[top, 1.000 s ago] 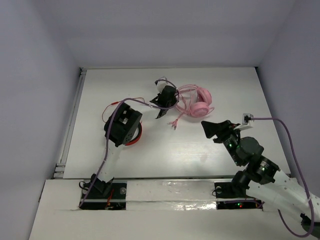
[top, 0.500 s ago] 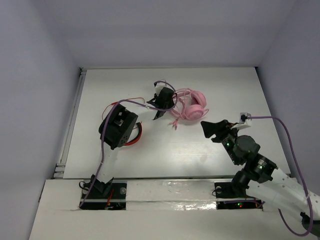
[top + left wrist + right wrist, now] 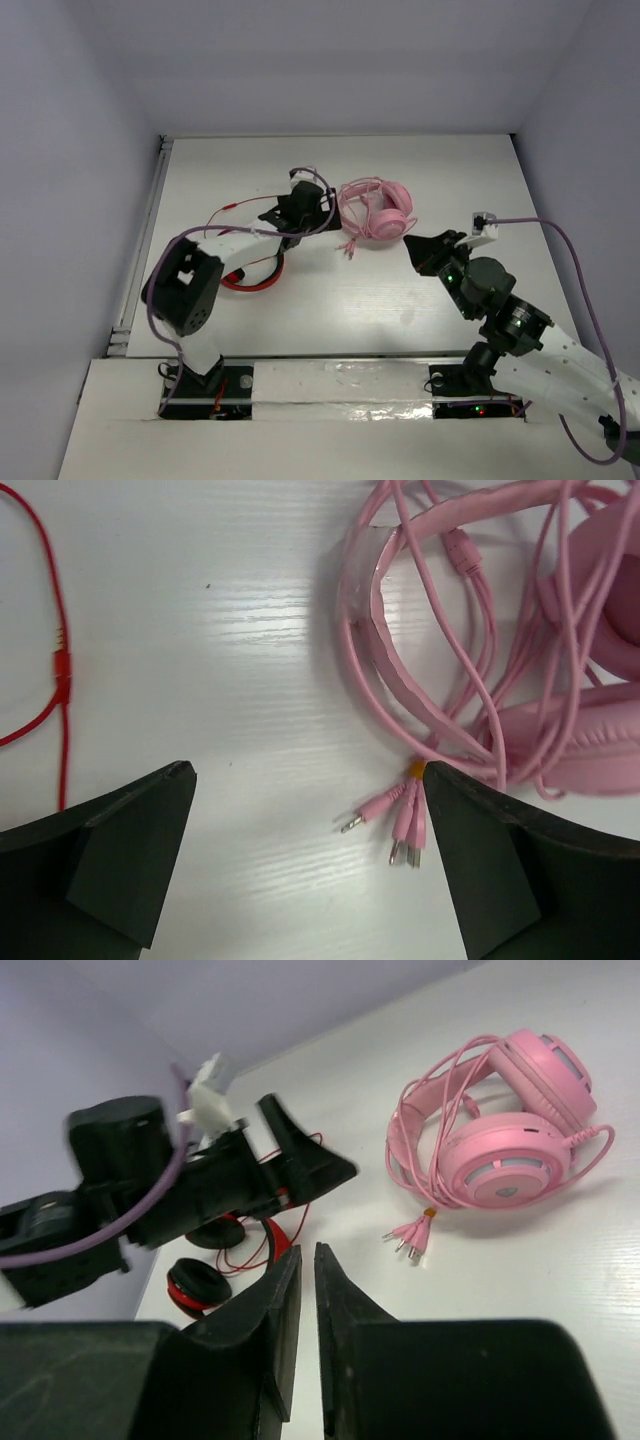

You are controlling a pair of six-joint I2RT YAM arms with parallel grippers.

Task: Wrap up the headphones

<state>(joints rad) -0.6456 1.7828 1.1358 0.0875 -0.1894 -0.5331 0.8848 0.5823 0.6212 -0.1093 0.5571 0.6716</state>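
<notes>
The pale pink headphones [image 3: 378, 210] lie on the white table right of centre, with their thin pink cable looped over the headband [image 3: 400, 670]. The cable's plugs [image 3: 395, 825] rest loose on the table. My left gripper [image 3: 315, 213] hovers just left of them, open wide, with the plugs close to its right finger [image 3: 520, 870] and nothing held. My right gripper [image 3: 425, 250] sits at the near right of the headphones [image 3: 500, 1155]. Its jaws [image 3: 307, 1250] are closed to a thin slit, empty, and point at the table well short of the plugs [image 3: 412, 1235].
Red-and-black headphones [image 3: 200, 1282] with a red cable [image 3: 60, 670] lie to the left, partly under my left arm [image 3: 230, 245]. A walled edge [image 3: 150, 230] runs along the table's left side. A purple cable [image 3: 575, 265] arcs over the right side.
The left gripper has opened, released the pink cable and drawn back left. The headphones ended slightly further left. The right gripper's jaws have closed almost fully.
</notes>
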